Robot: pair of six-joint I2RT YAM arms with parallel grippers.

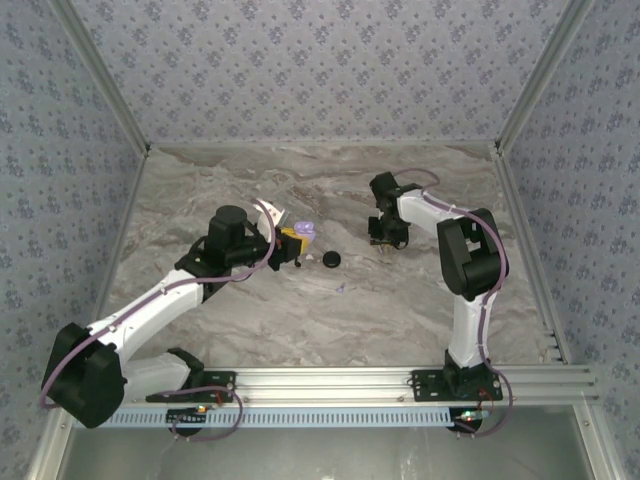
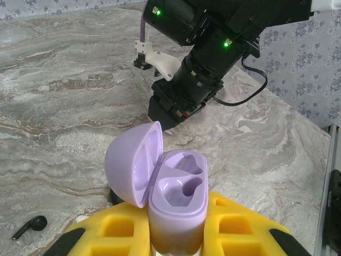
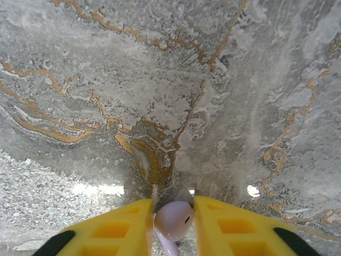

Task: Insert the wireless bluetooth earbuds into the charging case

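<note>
My left gripper (image 1: 292, 246) (image 2: 176, 234) is shut on the lilac charging case (image 2: 176, 197) (image 1: 303, 232) and holds it upright. Its lid (image 2: 130, 162) is swung open to the left, and both sockets are empty. My right gripper (image 1: 385, 243) (image 3: 173, 213) is low over the marble, right of the case. Its yellow fingers (image 3: 117, 226) are opening around a pale lilac earbud (image 3: 171, 221), whose stem points down toward the camera. Another earbud (image 2: 29, 226), dark in the left wrist view, lies on the table at the lower left.
A black round disc (image 1: 330, 259) lies on the table between the two grippers, partly hidden under the case lid in the left wrist view. A tiny pale speck (image 1: 340, 288) lies nearer the front. Metal rails (image 1: 350, 380) border the marble table (image 1: 300, 180).
</note>
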